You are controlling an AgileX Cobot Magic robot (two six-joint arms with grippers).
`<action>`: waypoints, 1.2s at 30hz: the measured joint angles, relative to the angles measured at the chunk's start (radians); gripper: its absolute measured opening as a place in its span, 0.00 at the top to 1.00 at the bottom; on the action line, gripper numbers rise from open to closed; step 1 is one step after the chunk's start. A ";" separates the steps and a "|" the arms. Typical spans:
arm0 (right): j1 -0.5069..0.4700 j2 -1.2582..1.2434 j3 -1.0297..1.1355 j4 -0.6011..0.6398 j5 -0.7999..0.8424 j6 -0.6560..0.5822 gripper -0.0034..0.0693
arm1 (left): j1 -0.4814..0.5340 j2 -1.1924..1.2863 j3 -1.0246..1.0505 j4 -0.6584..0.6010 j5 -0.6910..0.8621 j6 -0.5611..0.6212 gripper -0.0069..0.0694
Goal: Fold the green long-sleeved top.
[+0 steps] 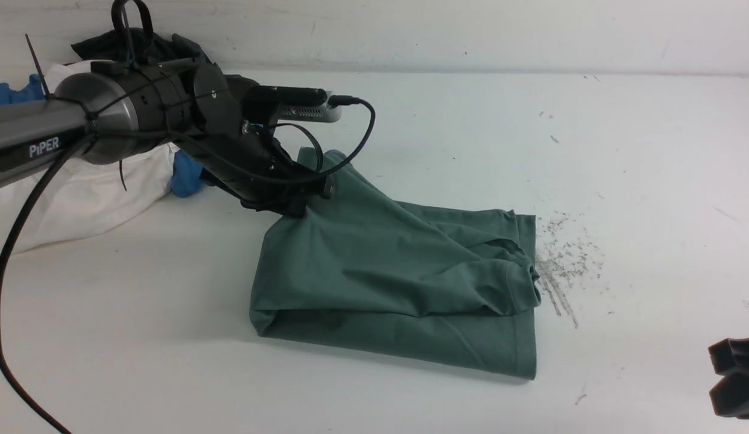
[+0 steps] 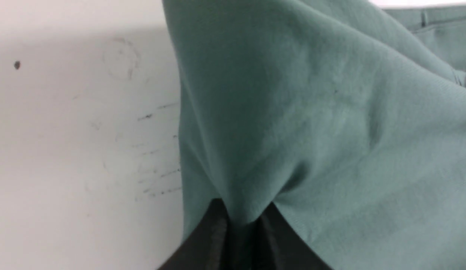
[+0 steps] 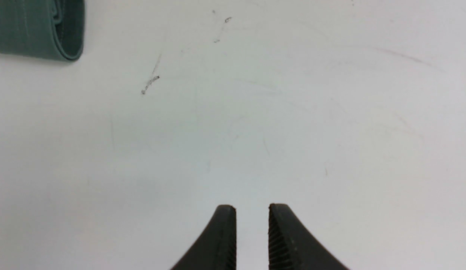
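Note:
The green long-sleeved top (image 1: 398,271) lies partly folded in the middle of the white table, its upper layer drawn up toward the back left. My left gripper (image 1: 296,208) is shut on a pinch of that layer at the top's back left corner. In the left wrist view the green cloth (image 2: 311,112) bunches between the black fingers of the left gripper (image 2: 242,213). My right gripper (image 1: 733,377) hovers at the front right, away from the top. In the right wrist view it (image 3: 251,210) stands slightly open over bare table with nothing between its fingers, and a folded edge of the top (image 3: 38,30) shows in one corner.
A heap of other clothes sits at the back left: a white cloth (image 1: 79,193), a blue garment (image 1: 187,175) and a dark one (image 1: 145,45). Dark scuff marks (image 1: 561,259) lie on the table just right of the top. A wall runs along the back.

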 joint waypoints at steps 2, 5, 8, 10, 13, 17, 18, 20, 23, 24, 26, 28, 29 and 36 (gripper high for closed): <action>0.000 -0.028 0.000 -0.002 0.017 -0.002 0.79 | 0.004 0.000 -0.013 0.006 0.045 -0.016 0.72; 0.000 -0.120 -0.012 -0.005 0.051 0.008 0.79 | 0.013 0.000 -0.049 0.030 0.123 -0.023 0.62; 0.000 -0.261 -0.027 -0.004 0.062 0.033 0.80 | 0.020 0.000 -0.096 0.064 0.194 -0.023 0.56; 0.000 -0.372 -0.031 -0.004 0.077 0.040 0.84 | 0.025 0.000 -0.131 0.073 0.241 -0.023 0.55; 0.000 -0.553 -0.031 -0.012 0.107 0.040 0.93 | 0.028 0.000 -0.171 0.076 0.292 -0.023 0.54; 0.000 -0.816 -0.021 -0.059 0.079 0.024 0.97 | 0.028 0.000 -0.195 0.076 0.309 -0.023 0.54; 0.000 -0.892 -0.006 -0.070 0.044 0.020 0.97 | 0.028 0.000 -0.195 0.076 0.309 -0.023 0.54; 0.000 -1.011 0.041 -0.080 -0.050 0.017 0.97 | 0.028 0.000 -0.196 0.075 0.313 -0.023 0.54; 0.000 -1.200 0.164 -0.078 -0.267 0.014 0.97 | 0.028 0.000 -0.196 0.075 0.317 -0.023 0.59; 0.000 -1.213 0.182 -0.074 -0.299 0.014 0.97 | 0.028 0.000 -0.196 0.075 0.317 -0.023 0.60; 0.000 -1.236 0.285 -0.052 -0.483 0.014 0.97 | 0.028 0.000 -0.196 0.075 0.319 -0.023 0.65; 0.000 -1.236 0.362 -0.026 -0.609 0.014 0.97 | 0.028 0.000 -0.196 0.073 0.321 -0.023 0.72; 0.000 -1.236 0.367 -0.021 -0.629 0.014 0.97 | 0.028 0.000 -0.196 0.073 0.321 -0.023 0.72; 0.000 -1.221 0.475 0.011 -0.795 0.014 0.97 | 0.029 0.000 -0.196 0.071 0.336 -0.014 0.90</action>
